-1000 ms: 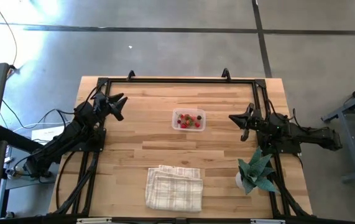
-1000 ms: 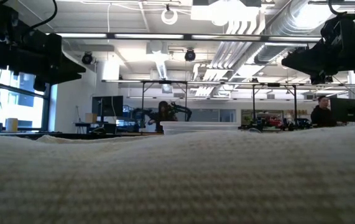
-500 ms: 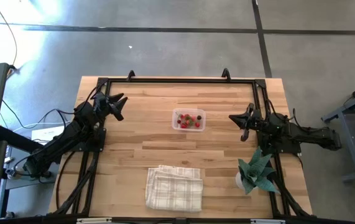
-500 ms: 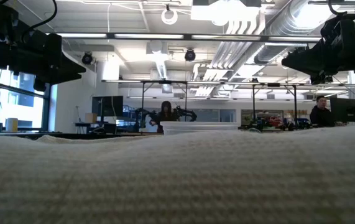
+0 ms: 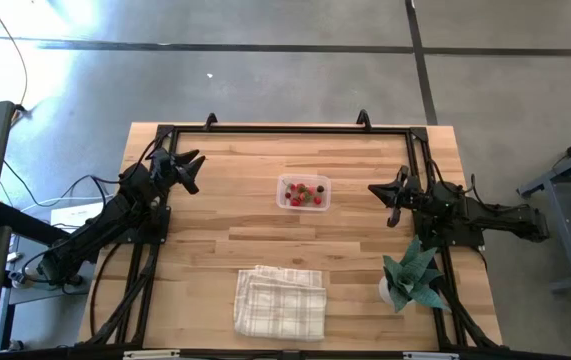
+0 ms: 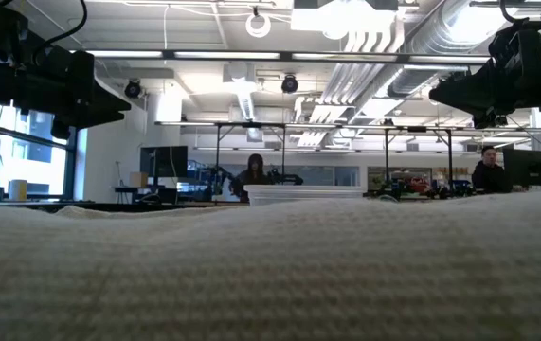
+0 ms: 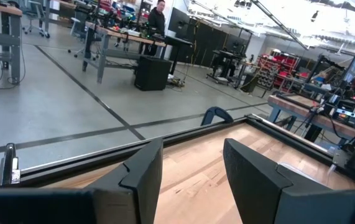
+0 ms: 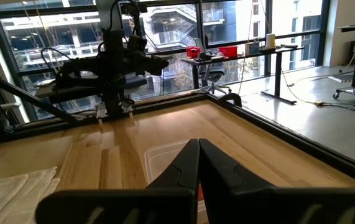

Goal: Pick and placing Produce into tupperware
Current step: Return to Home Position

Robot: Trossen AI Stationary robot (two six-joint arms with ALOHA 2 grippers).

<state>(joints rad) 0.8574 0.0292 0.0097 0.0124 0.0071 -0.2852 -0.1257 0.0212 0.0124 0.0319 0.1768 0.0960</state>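
Observation:
The tupperware [image 5: 303, 192], a small clear container, stands on its base at the middle of the wooden table. Several tiny pieces of produce [image 5: 306, 193], mostly red and a few dark, lie inside it. My left gripper [image 5: 195, 172] hangs open above the table's far left part, pointing level, with nothing between its fingers [image 7: 193, 168]. My right gripper [image 5: 371, 189] hangs shut above the right side, pointing level at the tupperware [image 8: 165, 158] from a short way off.
A white checked folded cloth [image 5: 279, 300] lies near the front edge and fills the low view's foreground [image 6: 270, 265]. A small potted plant [image 5: 412, 277] stands at the near right. A black frame [image 5: 285, 128] runs along the table's edges. People sit at benches in the room behind.

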